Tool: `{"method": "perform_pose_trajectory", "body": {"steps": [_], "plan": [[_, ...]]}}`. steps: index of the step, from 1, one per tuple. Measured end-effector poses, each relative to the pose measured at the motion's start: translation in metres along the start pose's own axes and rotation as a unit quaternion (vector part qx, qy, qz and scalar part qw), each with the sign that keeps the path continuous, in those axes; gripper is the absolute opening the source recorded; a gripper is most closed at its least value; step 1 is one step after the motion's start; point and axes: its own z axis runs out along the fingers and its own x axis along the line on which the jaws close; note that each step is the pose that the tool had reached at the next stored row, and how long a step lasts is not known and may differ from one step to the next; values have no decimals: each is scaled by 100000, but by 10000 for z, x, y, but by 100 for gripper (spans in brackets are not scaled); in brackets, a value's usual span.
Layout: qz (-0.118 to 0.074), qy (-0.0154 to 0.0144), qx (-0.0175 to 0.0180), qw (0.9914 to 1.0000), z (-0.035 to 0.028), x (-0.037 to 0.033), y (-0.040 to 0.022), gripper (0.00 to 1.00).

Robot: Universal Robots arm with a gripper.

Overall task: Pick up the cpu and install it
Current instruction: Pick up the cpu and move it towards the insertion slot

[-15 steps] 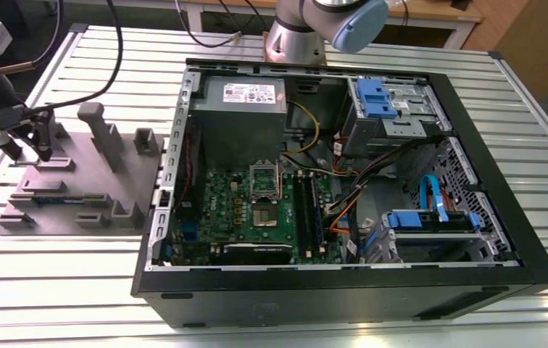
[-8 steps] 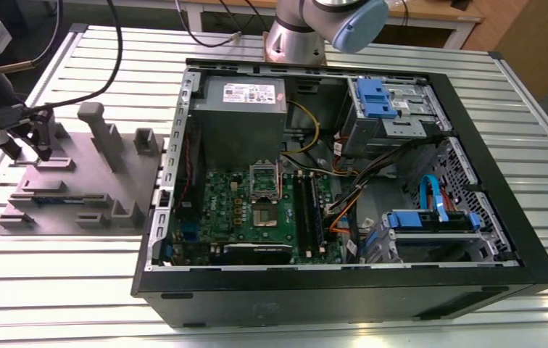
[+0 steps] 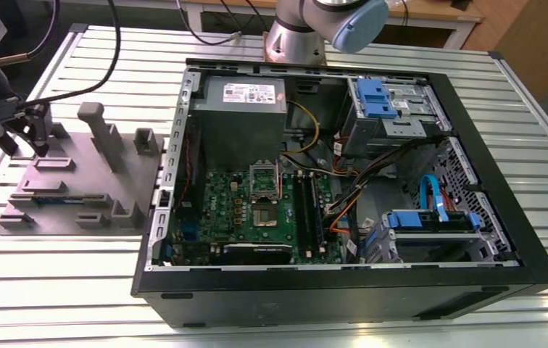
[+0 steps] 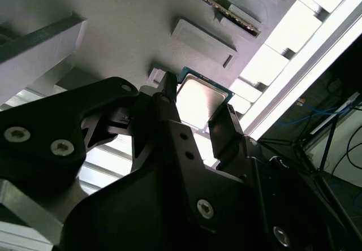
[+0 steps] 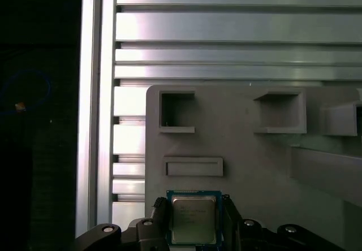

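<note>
The cpu (image 5: 193,221), a small square chip with a silver-grey top and green rim, sits between the two black fingers of my gripper (image 5: 193,202) in both wrist views. The fingers press on its opposite edges, so the gripper is shut on the cpu (image 4: 199,95). It is held just over the grey parts fixture (image 5: 243,149). In the exterior view my gripper (image 3: 25,148) hangs over the far left end of that fixture (image 3: 80,188). The green motherboard (image 3: 218,199) lies inside the open computer case, with its socket (image 3: 266,215) uncovered and the bracket (image 3: 264,177) raised.
The black computer case (image 3: 351,290) fills the middle and the exterior view's right. Inside are a grey power supply (image 3: 240,98), blue drive cages (image 3: 375,98) and loose cables (image 3: 351,196). Posts and blocks rise from the fixture. The arm's base (image 3: 299,40) stands behind the case.
</note>
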Motion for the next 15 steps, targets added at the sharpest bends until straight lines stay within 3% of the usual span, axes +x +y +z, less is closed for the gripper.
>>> {"method": "perform_pose_trajectory", "body": {"steps": [1,15], "plan": [[1,0,0,100000,-44,0,3,47],[2,7,7,100000,-82,1,5,47]]}}
